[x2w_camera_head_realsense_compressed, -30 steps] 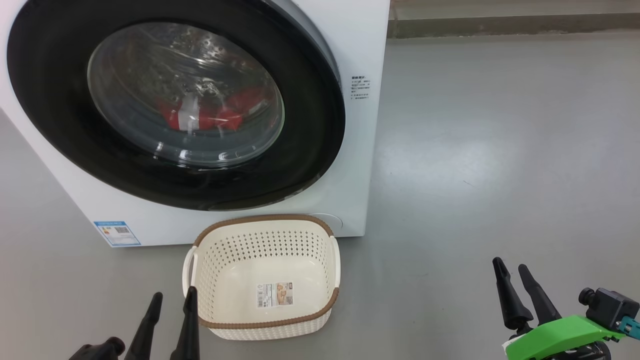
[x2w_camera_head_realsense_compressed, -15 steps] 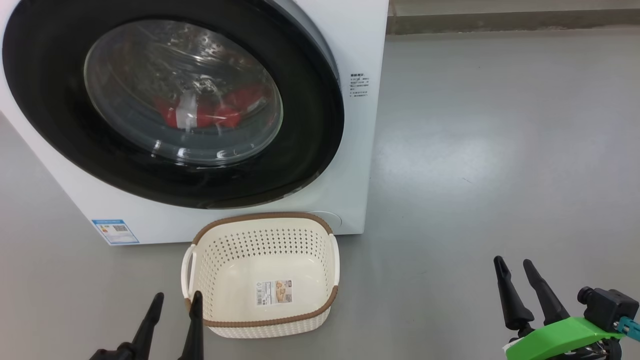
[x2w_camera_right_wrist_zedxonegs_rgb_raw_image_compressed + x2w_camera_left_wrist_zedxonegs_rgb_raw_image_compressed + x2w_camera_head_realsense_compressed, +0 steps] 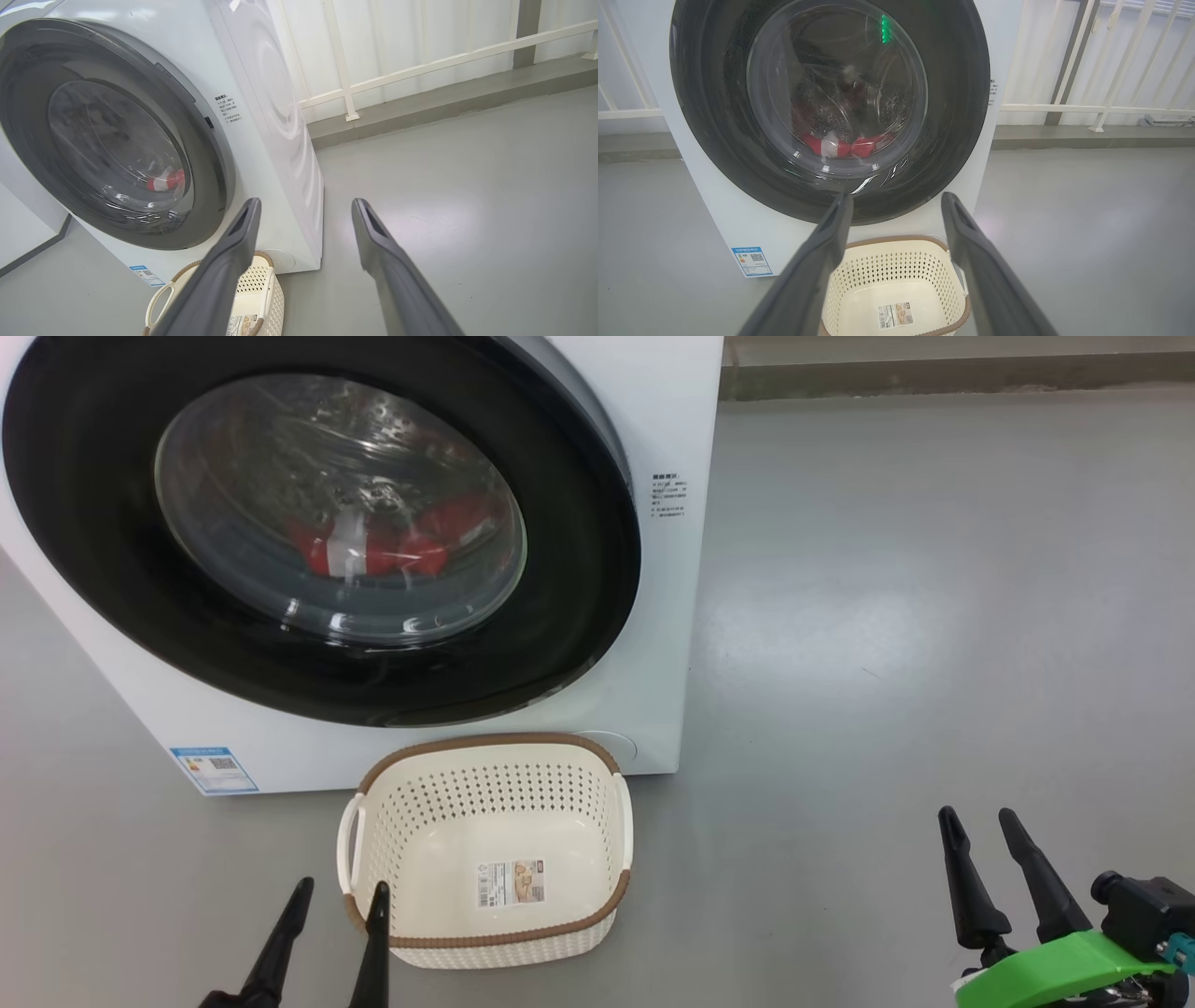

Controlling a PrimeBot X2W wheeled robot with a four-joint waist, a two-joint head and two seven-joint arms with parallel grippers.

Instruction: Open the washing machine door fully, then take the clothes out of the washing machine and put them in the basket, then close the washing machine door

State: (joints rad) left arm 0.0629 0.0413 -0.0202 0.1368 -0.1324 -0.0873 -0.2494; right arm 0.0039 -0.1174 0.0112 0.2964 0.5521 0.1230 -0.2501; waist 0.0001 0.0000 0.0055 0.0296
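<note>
Clothes (image 3: 411,546) in washing machine (image 3: 667,616); sticker (image 3: 513,884) in basket (image 3: 485,744)

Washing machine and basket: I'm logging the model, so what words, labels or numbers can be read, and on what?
Nothing is sharp enough to quote.
Blue label, low on the washing machine front: QR code, text too small.
Dark printed lines right of the washing machine door: too small.
Sticker on the basket bottom: barcode, text blurred.
</note>
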